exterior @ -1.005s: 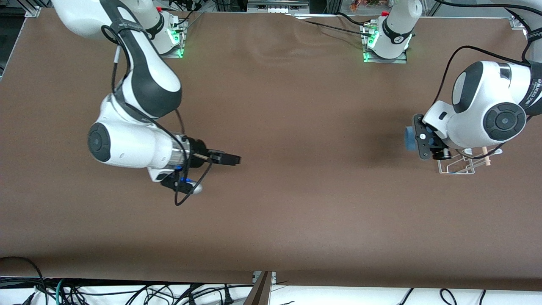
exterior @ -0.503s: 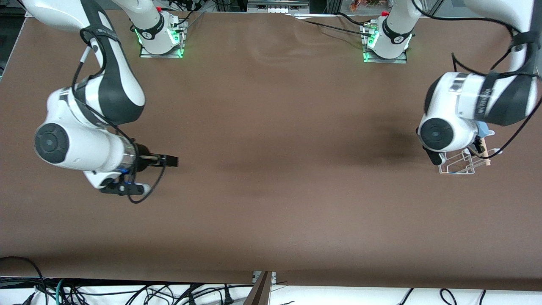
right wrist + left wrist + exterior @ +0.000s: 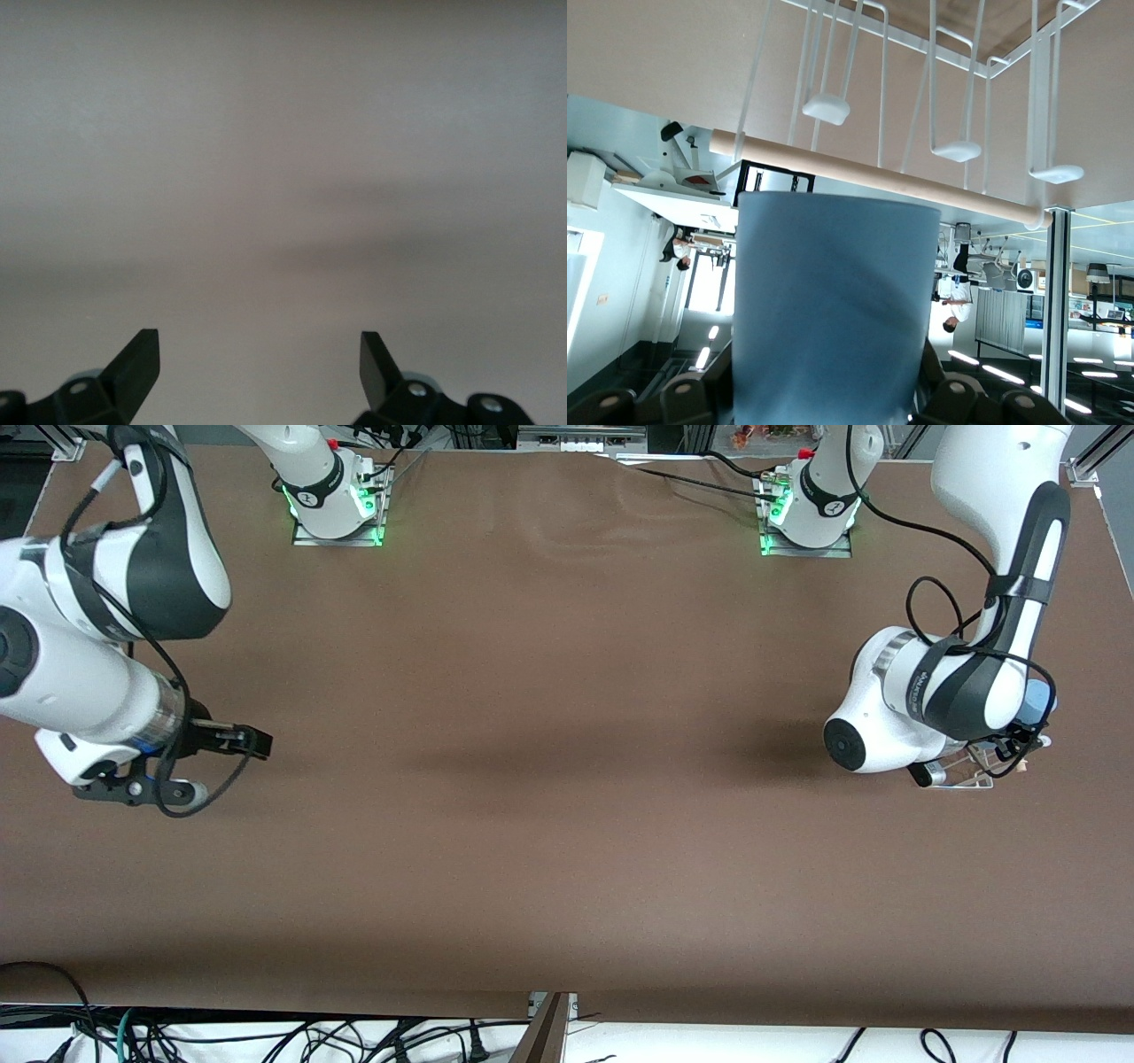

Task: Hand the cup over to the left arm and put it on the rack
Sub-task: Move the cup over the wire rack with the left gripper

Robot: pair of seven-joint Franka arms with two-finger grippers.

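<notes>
The light-blue cup fills the left wrist view, held between the jaws of my left gripper. In the front view only an edge of the cup shows past the left arm's wrist, over the white wire rack at the left arm's end of the table. The rack's looped pegs and its wooden dowel are close ahead of the cup's end. My right gripper is open and empty, high over bare table at the right arm's end; it also shows in the right wrist view.
The brown table spreads between the two arms. The arm bases stand along the table edge farthest from the front camera. Cables hang below the nearest edge.
The left arm has swung round and carried the cup over to the rack. The right arm has drawn back toward its own end of the table with its gripper empty.
</notes>
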